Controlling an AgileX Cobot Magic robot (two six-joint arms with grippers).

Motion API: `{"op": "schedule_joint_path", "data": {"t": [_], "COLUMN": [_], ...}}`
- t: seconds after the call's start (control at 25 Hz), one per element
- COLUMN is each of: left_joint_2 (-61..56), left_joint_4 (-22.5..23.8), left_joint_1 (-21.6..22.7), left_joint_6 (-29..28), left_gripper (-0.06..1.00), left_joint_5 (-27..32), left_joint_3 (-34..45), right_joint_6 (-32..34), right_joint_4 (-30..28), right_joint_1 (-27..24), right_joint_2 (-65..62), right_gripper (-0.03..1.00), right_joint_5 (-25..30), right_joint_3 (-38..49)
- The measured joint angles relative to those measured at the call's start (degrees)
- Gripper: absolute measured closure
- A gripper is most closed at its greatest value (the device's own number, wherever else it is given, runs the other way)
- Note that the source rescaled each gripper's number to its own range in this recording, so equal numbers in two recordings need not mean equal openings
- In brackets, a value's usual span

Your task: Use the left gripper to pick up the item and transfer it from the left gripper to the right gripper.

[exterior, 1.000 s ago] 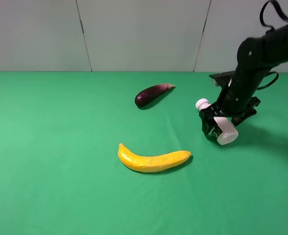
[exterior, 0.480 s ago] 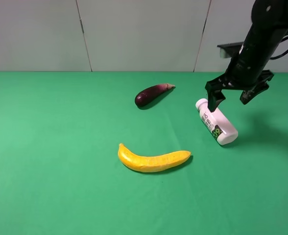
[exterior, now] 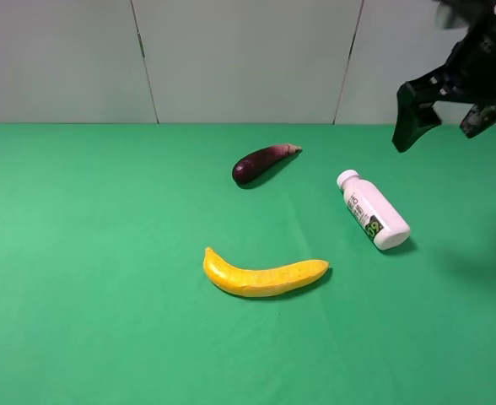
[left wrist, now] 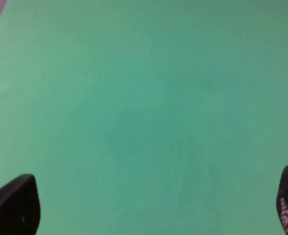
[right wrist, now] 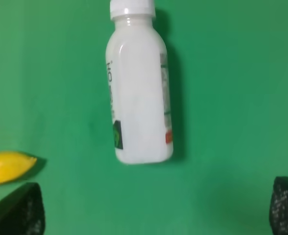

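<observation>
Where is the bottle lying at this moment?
In the exterior high view the bottle lies on its side on the right part of the green table, to the right of the eggplant and up-right of the banana, touching neither.

a robot test bench in a lab or studio, not a home or shop. a flat green cloth covers the whole work surface out to every edge, like a staged backdrop. along its far edge stands a plain pale panelled wall with thin vertical seams. a black robot arm hangs over the far right corner. the only goods are props: a banana, an eggplant and a small white bottle, lying well apart.
</observation>
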Motion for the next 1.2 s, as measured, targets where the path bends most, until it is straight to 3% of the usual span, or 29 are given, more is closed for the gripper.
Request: {"op": "schedule_joint_path", "data": {"t": [1.08,1.2], "left_joint_2": [0.00,0.00], "left_joint_4": [0.00,0.00], "left_joint_1": [0.00,0.00], "left_joint_6": [0.00,0.00], "left_gripper": [0.02,0.02], "left_joint_5": [0.00,0.00], "left_joint_3": [0.00,0.00], "right_joint_6": [1.64,1.64], "right_joint_4": [2.00,2.00], "right_joint_1": [0.00,0.00], "right_joint_2": [-34.90,-38.80], "right_gripper": [-0.03,-0.03], "right_joint_5": [2.22,2.17], "right_joint_3": [0.08,3.18]}}
